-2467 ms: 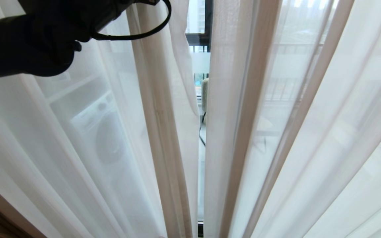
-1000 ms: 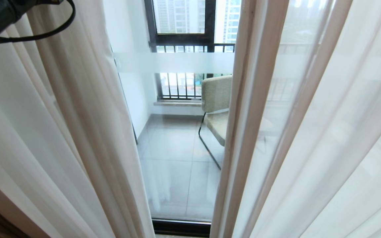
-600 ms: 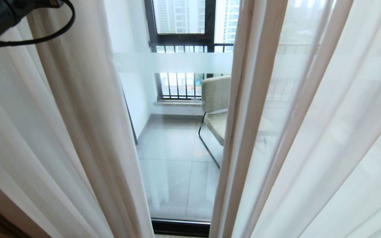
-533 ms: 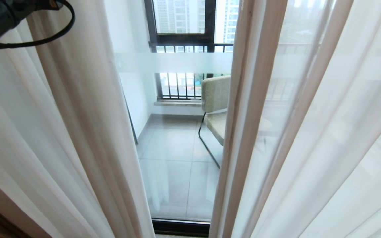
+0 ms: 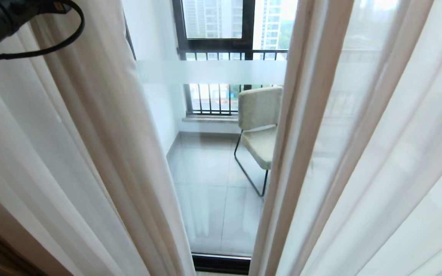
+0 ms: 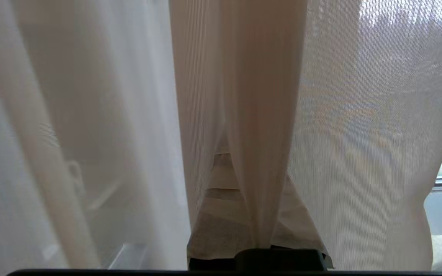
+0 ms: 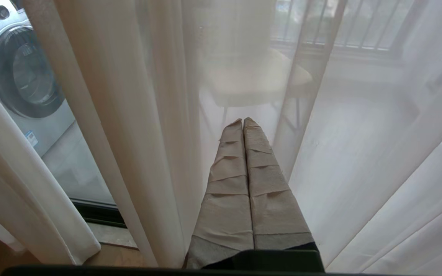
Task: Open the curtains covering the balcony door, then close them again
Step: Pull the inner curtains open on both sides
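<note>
Clearly the left pincer (image 6: 257,214) is clamped on a fold of the curtains (image 6: 259,96).

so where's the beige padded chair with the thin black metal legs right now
In the head view the beige padded chair stands behind the glass balcony door, its right side hidden by the right sheer curtain.

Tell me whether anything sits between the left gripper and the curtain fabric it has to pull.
Nothing visible does. In the left wrist view the left gripper is shut directly on a fold of the curtains, fabric draped over its fingers. In the head view a gap between the drapes already exposes the balcony door. The right gripper is shut and idle.
</note>
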